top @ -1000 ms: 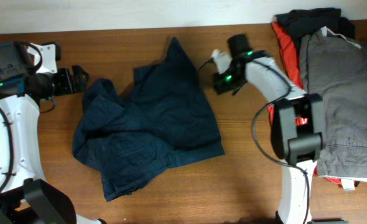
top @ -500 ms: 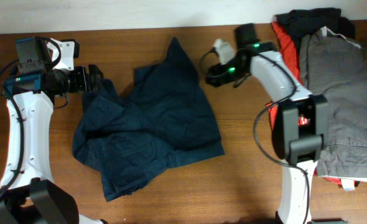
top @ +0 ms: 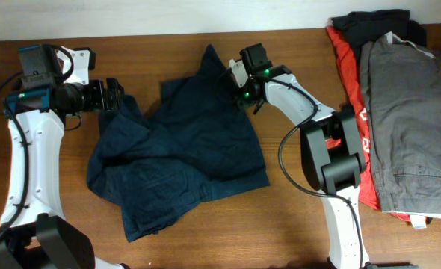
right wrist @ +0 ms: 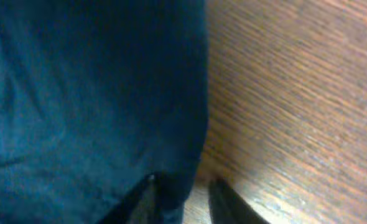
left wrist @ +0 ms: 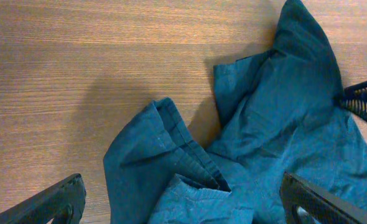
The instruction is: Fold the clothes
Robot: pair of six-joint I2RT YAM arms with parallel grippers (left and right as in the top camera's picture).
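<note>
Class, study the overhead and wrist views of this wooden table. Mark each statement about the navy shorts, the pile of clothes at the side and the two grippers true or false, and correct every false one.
1. The dark navy-blue cotton shorts lie neatly folded in a flat rectangle. False: they are crumpled and creased, with one corner poking toward the far edge of the table.
2. The left gripper has its jaws wide open at the shorts' upper left edge. True.
3. The grey trousers lie on top of the red-orange garment. True.
4. The right gripper hangs over the grey trousers. False: it is at the shorts' upper right edge, well away from the pile.
</note>
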